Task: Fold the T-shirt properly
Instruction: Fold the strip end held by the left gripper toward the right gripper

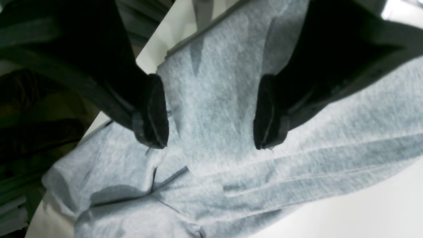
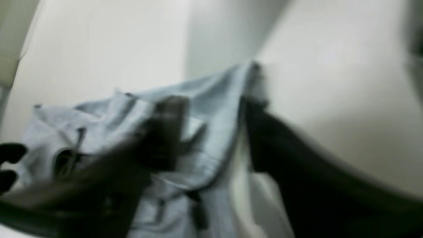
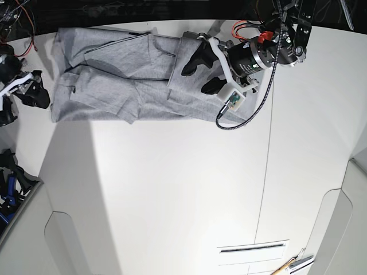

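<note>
The heather-grey T-shirt (image 3: 120,80) lies crumpled and partly folded along the far edge of the white table (image 3: 172,189), plain side showing. My left gripper (image 3: 200,74) hovers over the shirt's right end, jaws wide apart. In the left wrist view the shirt (image 1: 214,99) fills the gap between the left gripper's (image 1: 210,143) black fingertips, which hold nothing. My right gripper (image 3: 26,100) is at the table's left edge, just beside the shirt's left end. The blurred right wrist view shows the right gripper (image 2: 211,132) with fingers apart and the shirt (image 2: 205,99) behind them.
A black cable (image 3: 261,97) loops from the left arm back to the camera board on its gripper. A slot (image 3: 251,248) and a hand tool (image 3: 292,264) are near the front right. Wires and dark gear (image 3: 11,183) crowd the left edge.
</note>
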